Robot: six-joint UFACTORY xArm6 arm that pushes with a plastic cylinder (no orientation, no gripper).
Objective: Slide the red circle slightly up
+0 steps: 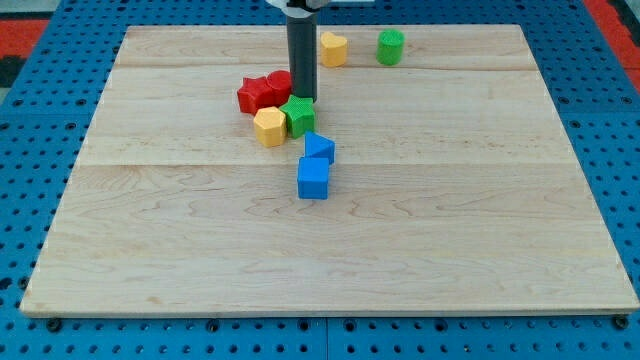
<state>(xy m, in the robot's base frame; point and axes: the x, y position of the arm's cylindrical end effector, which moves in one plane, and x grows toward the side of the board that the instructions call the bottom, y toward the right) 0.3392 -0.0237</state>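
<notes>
The red circle (279,86) lies on the wooden board (450,220), above the middle and a bit to the left. It touches a second red block (253,96), of uneven outline, on its left. My tip (302,98) stands at the red circle's right edge, just above a green star-like block (297,115). Whether the tip touches the circle cannot be told. The dark rod hides part of the circle's right side.
A yellow hexagon-like block (269,127) sits below the red blocks, against the green block's left side. Two blue blocks (319,149) (313,178) lie below the green one. A yellow block (333,48) and a green circle (390,46) sit near the board's top edge.
</notes>
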